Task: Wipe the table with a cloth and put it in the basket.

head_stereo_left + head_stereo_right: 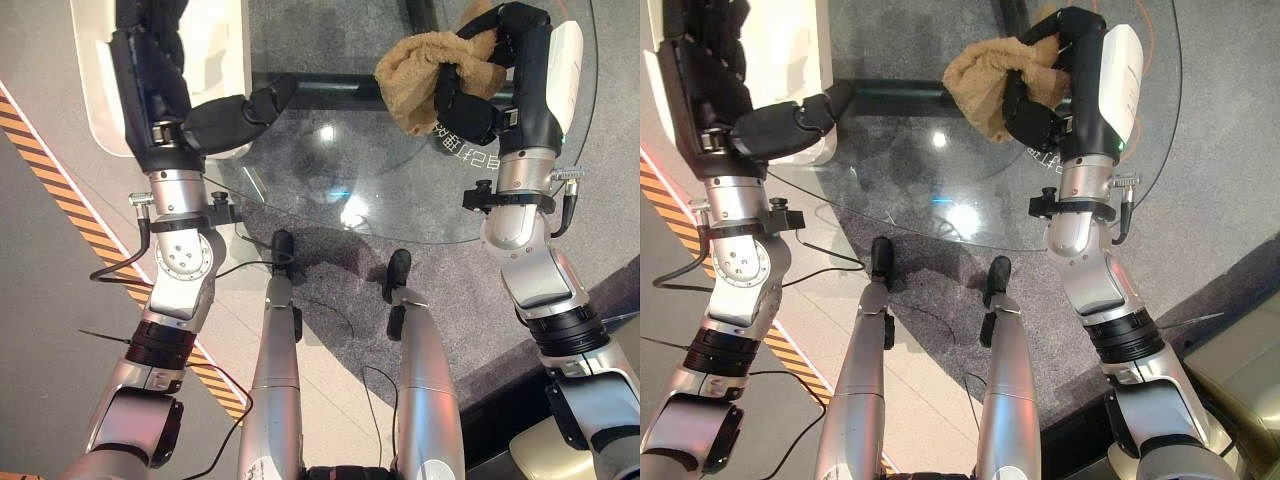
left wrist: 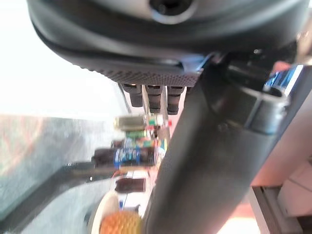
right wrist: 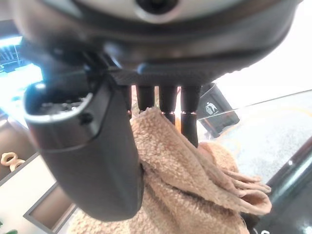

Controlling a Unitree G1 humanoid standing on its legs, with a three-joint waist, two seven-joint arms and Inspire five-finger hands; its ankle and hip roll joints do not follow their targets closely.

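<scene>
A tan terry cloth (image 1: pixel 415 70) hangs bunched over the far right part of the round glass table (image 1: pixel 330 190). My right hand (image 1: pixel 500 90) is shut on the cloth, its fingers and thumb curled round the bunch (image 3: pixel 195 195), and it looks lifted a little off the glass. My left hand (image 1: pixel 160 90) is at the table's left edge with its fingers straight, its thumb (image 1: pixel 245 110) reaching over the rim, and nothing in it. A white rounded thing (image 1: pixel 225 50), perhaps the basket, lies under and beyond the left hand.
The table top is see-through, with grey carpet showing beneath. Orange-and-black striped tape (image 1: pixel 30 140) runs across the floor on the left. A white casing (image 1: pixel 570 50) sits on the back of the right hand. A beige object (image 1: pixel 560 450) stands at the near right.
</scene>
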